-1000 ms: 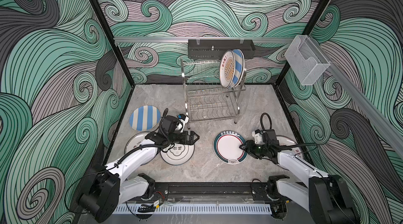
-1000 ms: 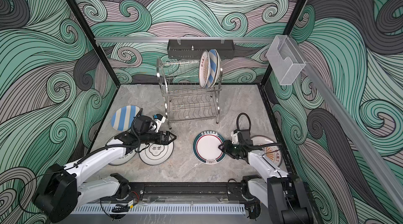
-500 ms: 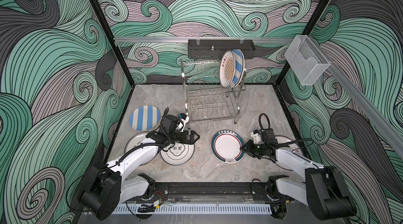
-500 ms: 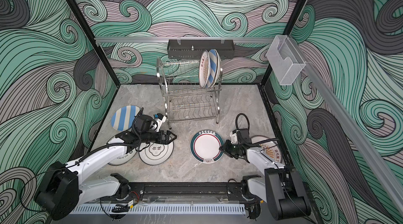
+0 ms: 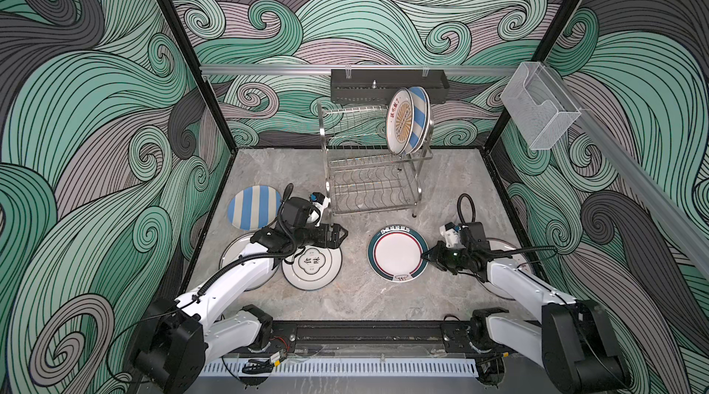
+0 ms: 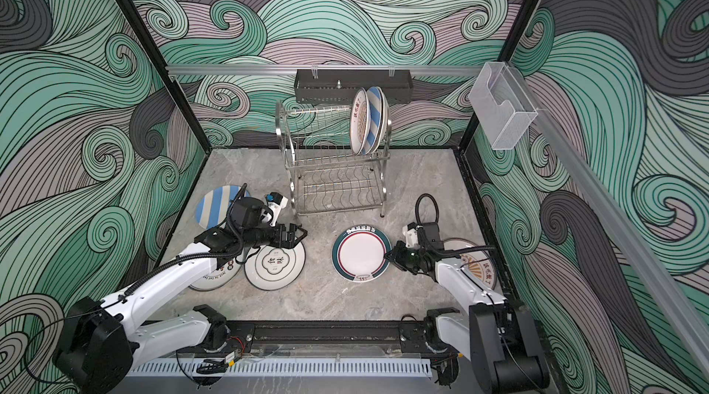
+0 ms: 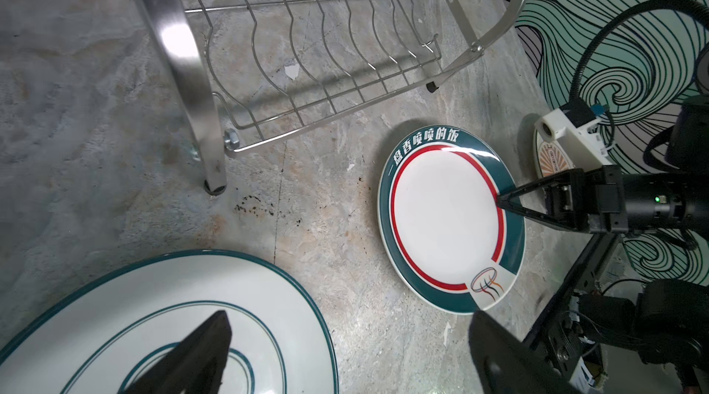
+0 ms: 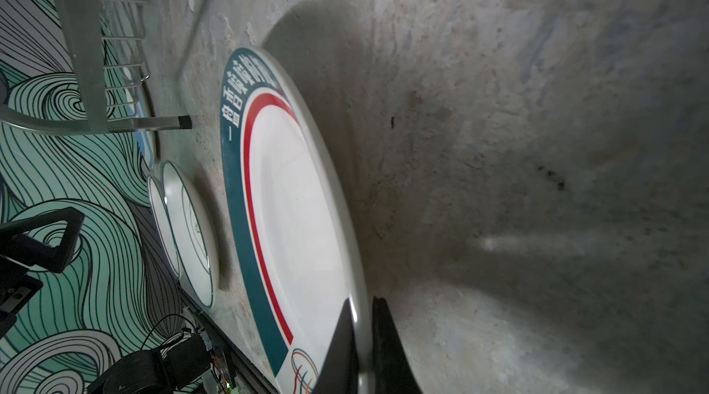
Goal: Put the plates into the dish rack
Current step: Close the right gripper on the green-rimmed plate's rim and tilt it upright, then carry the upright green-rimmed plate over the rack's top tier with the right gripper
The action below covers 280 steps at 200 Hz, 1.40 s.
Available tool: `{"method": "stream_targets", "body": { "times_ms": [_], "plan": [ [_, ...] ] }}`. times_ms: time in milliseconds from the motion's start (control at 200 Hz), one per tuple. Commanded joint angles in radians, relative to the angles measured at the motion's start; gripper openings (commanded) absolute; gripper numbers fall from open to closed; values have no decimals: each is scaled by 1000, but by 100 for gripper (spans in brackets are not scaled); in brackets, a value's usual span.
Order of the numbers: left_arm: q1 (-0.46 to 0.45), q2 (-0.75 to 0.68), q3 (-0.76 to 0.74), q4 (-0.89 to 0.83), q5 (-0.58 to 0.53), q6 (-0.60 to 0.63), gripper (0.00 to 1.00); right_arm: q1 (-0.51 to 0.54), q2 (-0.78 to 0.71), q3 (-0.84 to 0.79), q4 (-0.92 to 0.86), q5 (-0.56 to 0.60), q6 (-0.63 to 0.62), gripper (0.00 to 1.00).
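In both top views the right arm [image 6: 460, 284] covers most of the sunburst plate [image 6: 481, 271], and the left arm [image 6: 172, 277] crosses the white plate [image 6: 209, 282], whose rim lettering is too small to read. In the dish rack [image 5: 370, 190] the striped plate [image 5: 421, 116] stands largely behind the front plate [image 5: 401, 123]. Left wrist view: the ringed plate [image 7: 115, 307] runs off the frame, its centre under a finger [image 7: 192, 353] of the left gripper [image 7: 349, 319]. Right wrist view: the green-rimmed plate [image 8: 299, 219] is cropped; the table [image 8: 537, 142] beyond is blurred.

dish rack [image 5: 368, 177]: steel, upright, rear centre | sunburst plate [image 5: 401, 121], striped plate [image 5: 421, 119]: on edge, top tier | green-rimmed plate [image 5: 397, 254]: face up, before rack
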<state>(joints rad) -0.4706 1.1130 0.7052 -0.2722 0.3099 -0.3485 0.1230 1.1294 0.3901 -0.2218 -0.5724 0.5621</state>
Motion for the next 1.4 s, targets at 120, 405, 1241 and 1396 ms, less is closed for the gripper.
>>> {"method": "stream_targets", "body": {
  "times_ms": [120,405,1241,1396],
  "plan": [
    [54,-55,33,40,-98,-5,99,30,-90,82,-90,-12,-2,0],
    [195,-86,50,102,-114,-34,99,122,-238,321,-232,61,-76,0],
    [246,44,79,143,170,-69,99,408,373,1571,-447,540,-297,0],
    [246,57,80,137,197,-74,99,436,476,1783,-513,709,-331,0]
  ]
}}
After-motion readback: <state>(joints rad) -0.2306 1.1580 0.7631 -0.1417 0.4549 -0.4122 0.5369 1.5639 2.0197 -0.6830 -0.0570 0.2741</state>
